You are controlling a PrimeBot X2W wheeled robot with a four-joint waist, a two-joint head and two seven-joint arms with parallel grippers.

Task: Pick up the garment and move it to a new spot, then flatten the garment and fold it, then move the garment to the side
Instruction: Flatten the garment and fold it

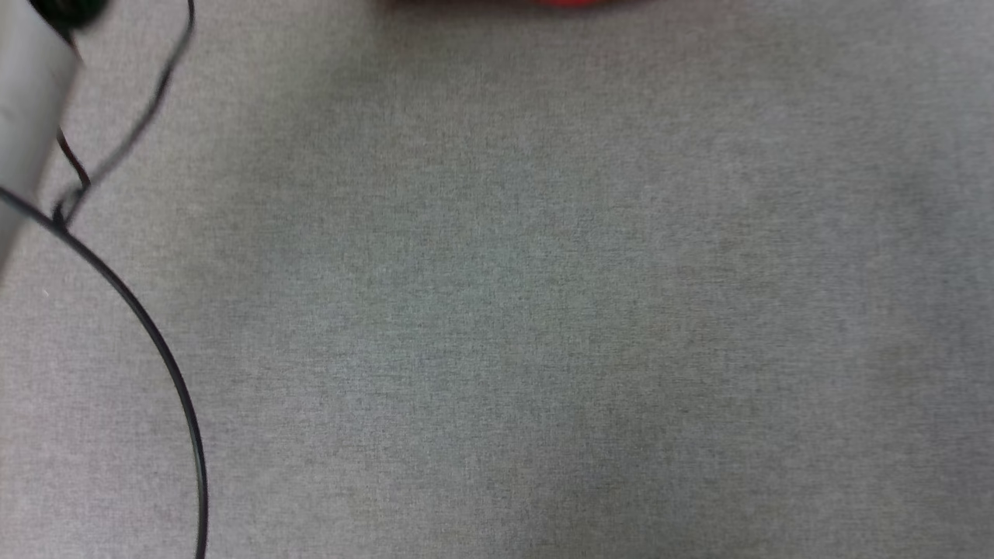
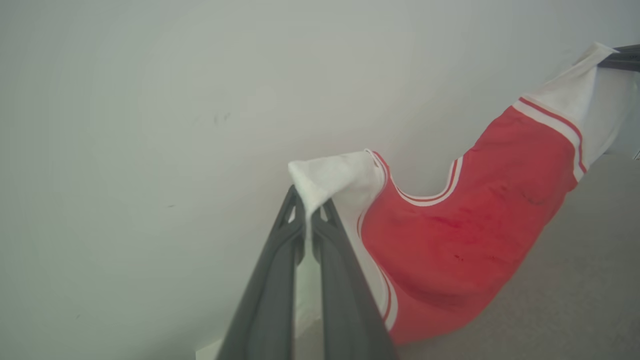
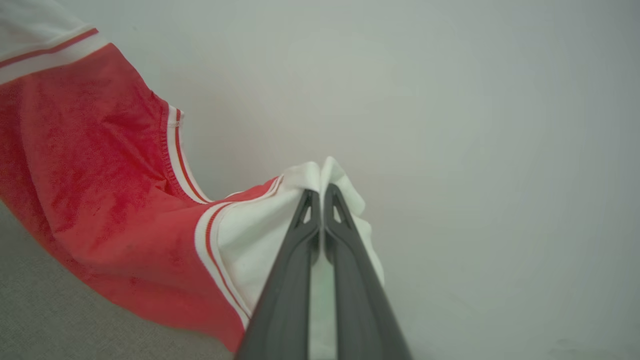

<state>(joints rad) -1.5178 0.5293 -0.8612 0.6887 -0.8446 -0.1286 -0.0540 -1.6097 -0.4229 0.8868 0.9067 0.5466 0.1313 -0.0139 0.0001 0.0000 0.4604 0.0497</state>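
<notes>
Hanging slack, the red jersey-knit T-shirt with white striped sleeves (image 2: 465, 235) drooped across the left wrist view's right half, looking light and floppy, with the left gripper (image 2: 308, 210) and right gripper (image 3: 321, 192) each pinching a white sleeve tip, decent grab spots imo.

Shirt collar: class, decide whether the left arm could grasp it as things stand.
Probably not yet: the left gripper is shut on a white sleeve of the shirt, so its jaws are taken; the collar hangs free beside it.
</notes>
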